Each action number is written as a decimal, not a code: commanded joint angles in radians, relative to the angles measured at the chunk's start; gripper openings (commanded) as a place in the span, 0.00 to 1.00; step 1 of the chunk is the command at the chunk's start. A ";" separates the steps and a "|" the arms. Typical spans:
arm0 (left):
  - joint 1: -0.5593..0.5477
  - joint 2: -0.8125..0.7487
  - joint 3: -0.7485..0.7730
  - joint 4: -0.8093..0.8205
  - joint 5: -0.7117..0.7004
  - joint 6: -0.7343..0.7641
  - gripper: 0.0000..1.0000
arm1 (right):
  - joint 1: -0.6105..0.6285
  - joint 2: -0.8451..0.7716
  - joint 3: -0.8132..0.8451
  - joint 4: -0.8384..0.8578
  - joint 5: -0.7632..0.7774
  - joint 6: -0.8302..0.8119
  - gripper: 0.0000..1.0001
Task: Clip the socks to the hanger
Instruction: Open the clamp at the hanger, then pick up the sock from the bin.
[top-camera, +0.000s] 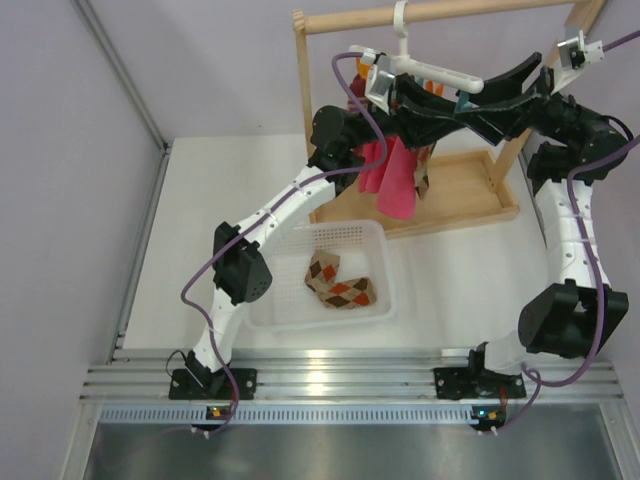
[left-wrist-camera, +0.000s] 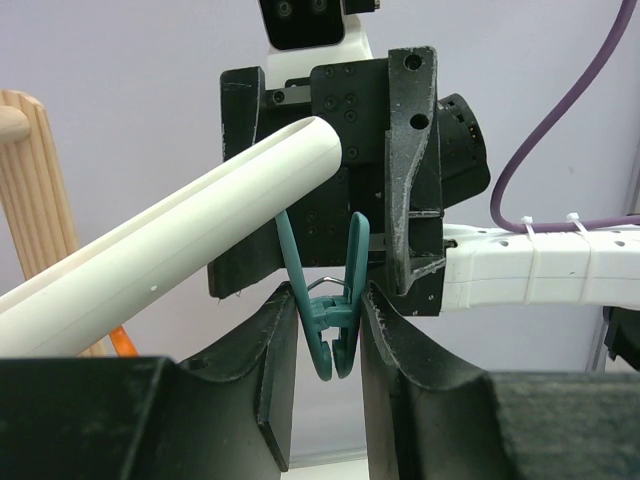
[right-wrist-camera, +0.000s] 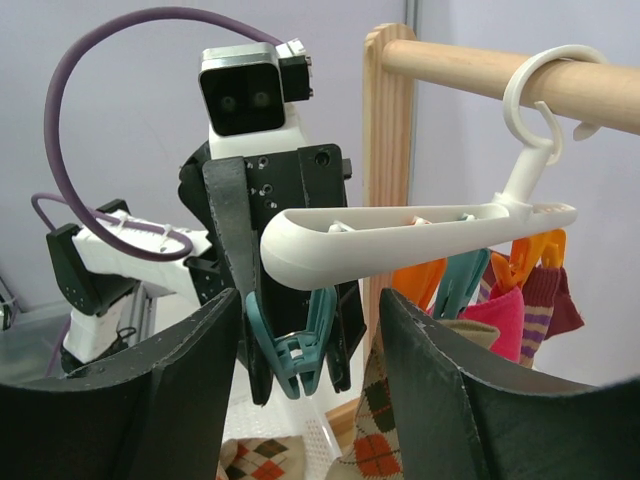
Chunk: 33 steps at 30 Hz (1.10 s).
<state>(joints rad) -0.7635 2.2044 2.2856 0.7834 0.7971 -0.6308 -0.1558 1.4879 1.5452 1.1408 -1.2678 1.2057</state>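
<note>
Pinching a hanger (right-wrist-camera: 420, 225) clip (left-wrist-camera: 333, 330) between my left gripper's (left-wrist-camera: 328, 300) fingers (left-wrist-camera: 268, 370); right gripper (right-wrist-camera: 310, 300) gapes empty and should close on that clip.

Both arms reach high, left tool (left-wrist-camera: 330, 296) pinching a teal clip (left-wrist-camera: 328, 322), right tool (right-wrist-camera: 310, 310) spread open.

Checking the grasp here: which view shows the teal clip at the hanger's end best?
Left wrist: the teal clip sits centred between the left fingers, unobstructed. Right wrist shows it partly behind the hanger. From the top, the arms mostly hide it.
</note>
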 joint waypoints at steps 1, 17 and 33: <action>-0.005 -0.002 0.008 0.108 0.051 -0.012 0.06 | 0.019 0.009 0.032 0.039 0.033 0.003 0.58; -0.005 -0.003 0.003 0.096 0.047 -0.006 0.10 | 0.025 0.005 0.049 0.010 0.074 0.009 0.26; 0.018 -0.210 -0.303 -0.064 0.036 0.179 0.72 | 0.024 0.015 0.032 -0.053 0.125 -0.012 0.00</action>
<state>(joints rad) -0.7609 2.1387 2.0884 0.7639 0.8192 -0.5655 -0.1398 1.5021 1.5520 1.0908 -1.2022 1.2156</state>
